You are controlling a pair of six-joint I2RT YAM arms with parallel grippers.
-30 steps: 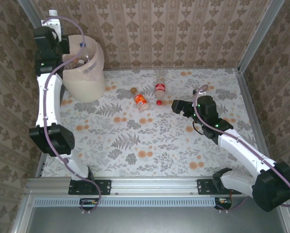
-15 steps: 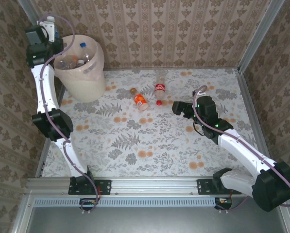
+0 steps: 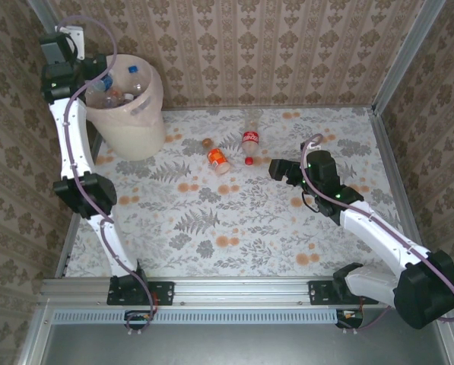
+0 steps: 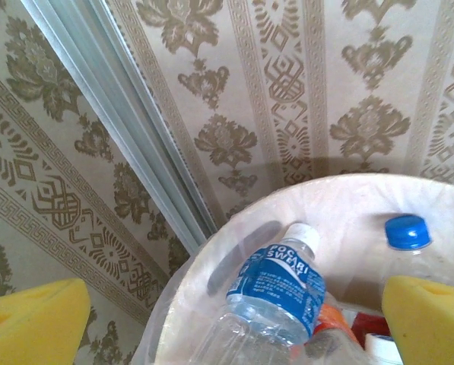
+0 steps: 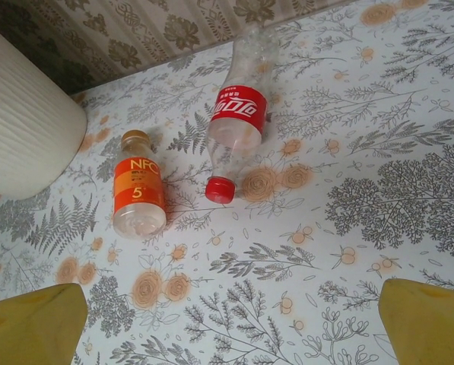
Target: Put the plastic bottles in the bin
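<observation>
The left arm (image 3: pixel 73 152) stands tall, elbow bent out to the left, forearm reaching up to the far left corner. The left pincer (image 3: pixel 97 74) points down, its yellow pads (image 4: pixel 33 323) spread wide and gripping nothing. The right arm (image 3: pixel 379 232) stretches low and forward, angled inward. The right pincer (image 3: pixel 277 169) gapes just as wide, empty.

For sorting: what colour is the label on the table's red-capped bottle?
Red, white lettering; the red-capped bottle shows best in right wrist view.
</observation>
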